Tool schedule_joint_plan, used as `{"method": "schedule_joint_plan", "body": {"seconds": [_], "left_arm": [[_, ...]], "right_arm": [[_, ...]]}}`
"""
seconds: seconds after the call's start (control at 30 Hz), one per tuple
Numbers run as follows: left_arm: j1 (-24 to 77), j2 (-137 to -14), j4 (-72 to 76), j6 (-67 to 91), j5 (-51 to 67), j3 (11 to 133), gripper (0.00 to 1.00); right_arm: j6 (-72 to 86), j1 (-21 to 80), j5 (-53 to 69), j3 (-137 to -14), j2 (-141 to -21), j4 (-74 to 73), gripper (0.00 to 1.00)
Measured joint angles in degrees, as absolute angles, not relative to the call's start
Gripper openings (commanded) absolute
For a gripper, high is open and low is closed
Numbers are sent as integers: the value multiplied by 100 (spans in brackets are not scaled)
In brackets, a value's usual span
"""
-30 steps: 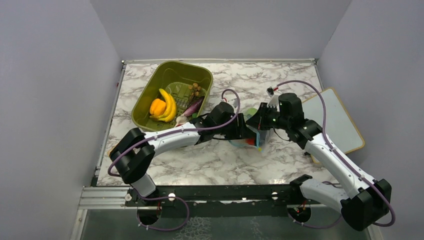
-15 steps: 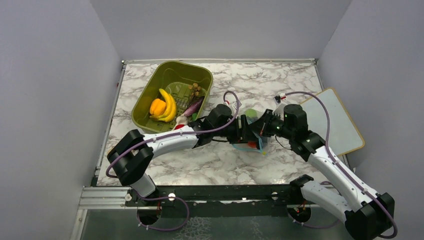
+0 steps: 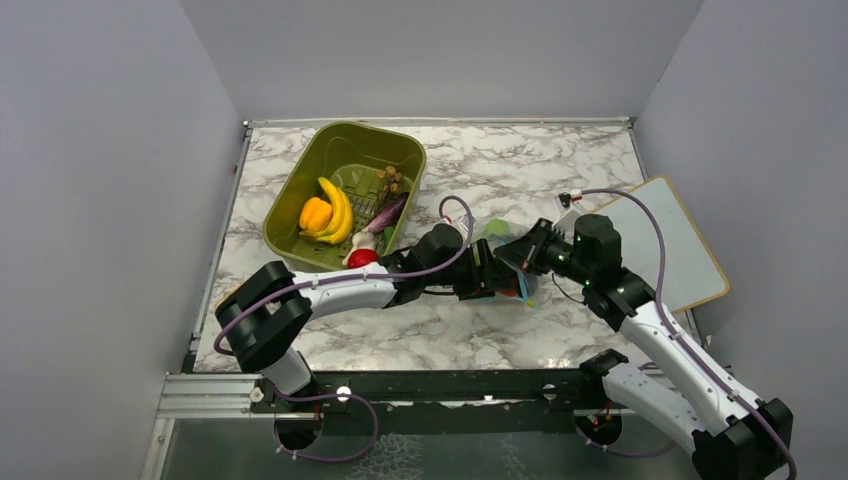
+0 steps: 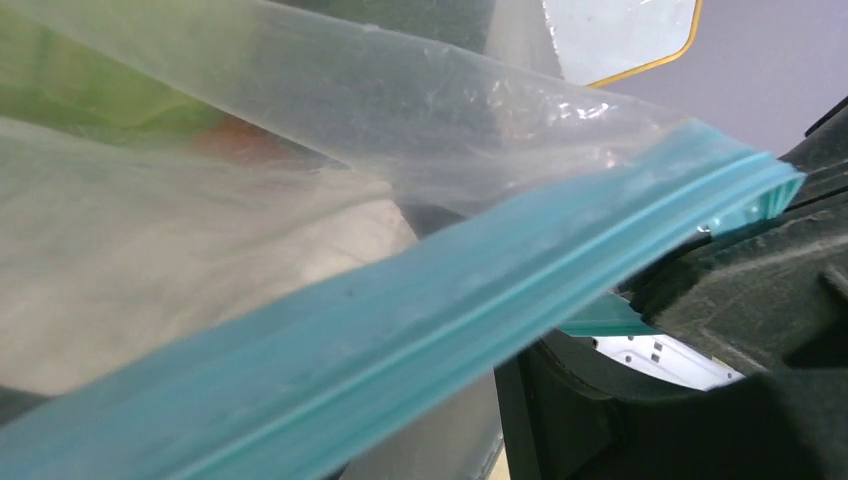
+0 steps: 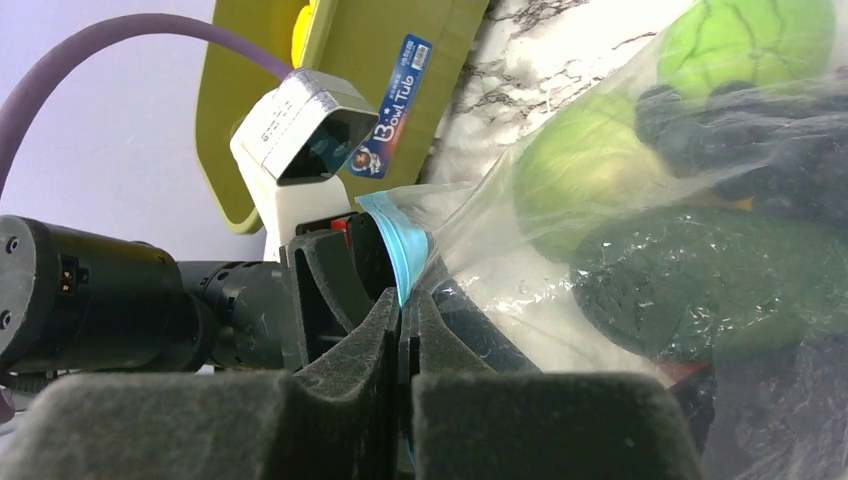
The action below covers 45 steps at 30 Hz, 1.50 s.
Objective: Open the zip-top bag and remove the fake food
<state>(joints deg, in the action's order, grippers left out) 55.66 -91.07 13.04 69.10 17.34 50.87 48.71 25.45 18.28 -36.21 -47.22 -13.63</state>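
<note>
Right gripper (image 5: 402,315) clamped on teal zipper strip (image 5: 392,235) of clear crinkly zip-top bag (image 5: 500,215); left gripper (image 3: 486,275) masked by bag, opening unreadable; green round fake food (image 5: 565,175) blurred inside.

Mid-table: left gripper (image 3: 495,274) and right gripper (image 3: 517,262) meet nose to nose at the zip-top bag (image 3: 500,235); no lane between them.
Bag mouth: teal zipper strip (image 4: 480,320) slants across the left wrist view, clear film above; the right gripper's pads (image 5: 500,420), pressed together, pinch one end.
Left rear: olive bin (image 3: 285,215) holding a banana bunch (image 3: 336,208) blocks that corner.
Right edge: white board (image 3: 670,240) leans against the wall.
Overhead: purple cable (image 3: 466,210) loops above the left wrist.
Open room: bare marble table (image 3: 520,160) behind the bag, and a strip near the bases.
Walls (image 3: 100,200): close left, back, right.
</note>
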Motion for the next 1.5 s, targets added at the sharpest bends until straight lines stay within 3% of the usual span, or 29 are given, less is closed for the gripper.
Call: {"method": "schedule_joint_plan", "body": {"seconds": [0.2, 0.3, 0.4, 0.53, 0.87, 1.03, 1.23, 1.5], "left_arm": [[5583, -9094, 1310, 6901, 1459, 5135, 62], [5524, -9050, 1153, 6823, 1262, 5175, 61], [5413, -8949, 996, 6707, 1116, 5175, 61], [5096, -8790, 661, 6523, 954, 5172, 61], [4613, -8514, 292, 6051, 1087, 5168, 62], [4613, -8519, 425, 5865, 1806, 5087, 63], [4613, -8519, 333, 5487, 2386, 5183, 63], [4613, -8527, 174, 5181, 2749, 5492, 64]], "right_arm": [[4875, 2543, 1927, -3758, -4873, -1341, 1], [4792, 2543, 1962, -3933, -4936, -1345, 5], [4665, 2543, 2023, -4086, -4965, -1354, 25], [4318, 2545, 2067, -4473, -5100, -1435, 36], [3194, 2536, 676, -5586, -5774, -2462, 29], [3035, 2475, 565, -5170, -6097, -2932, 21], [3343, 2473, 644, -4329, -5349, -3402, 22], [3747, 2473, 460, -4272, -4447, -4018, 22]]}}
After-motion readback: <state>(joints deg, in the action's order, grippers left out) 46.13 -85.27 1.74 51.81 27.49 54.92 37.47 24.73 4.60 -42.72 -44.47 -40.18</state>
